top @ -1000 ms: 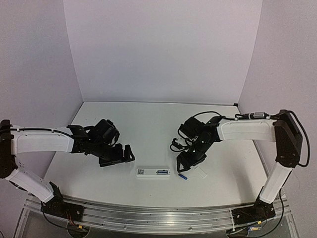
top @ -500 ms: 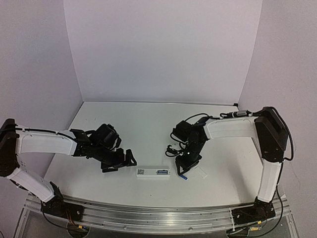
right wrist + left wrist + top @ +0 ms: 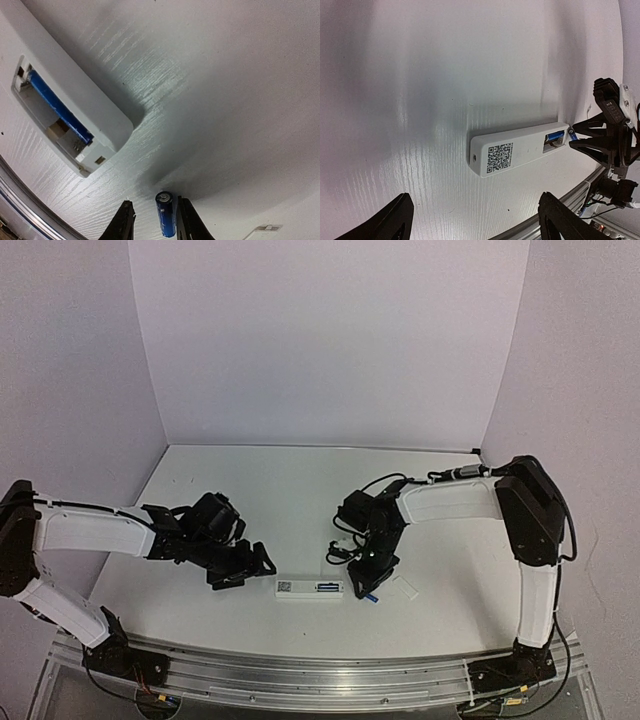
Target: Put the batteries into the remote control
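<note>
The white remote control (image 3: 310, 588) lies back side up near the table's front edge, its battery bay open with one blue battery (image 3: 57, 107) seated inside. A second blue battery (image 3: 166, 220) lies loose on the table just right of the remote's end (image 3: 100, 135). My right gripper (image 3: 155, 225) is down over it, one finger on each side; the right finger (image 3: 187, 222) is against the cell and a small gap shows on the left. My left gripper (image 3: 477, 225) stands wide open just left of the remote (image 3: 520, 147), holding nothing.
A small flat white cover piece (image 3: 405, 588) lies right of the right gripper. The table's metal front rail (image 3: 320, 665) runs close in front of the remote. Pale walls enclose the back and sides.
The right gripper has come down and left onto the loose battery and its jaws have narrowed around it. The left gripper has edged toward the remote's left end.
</note>
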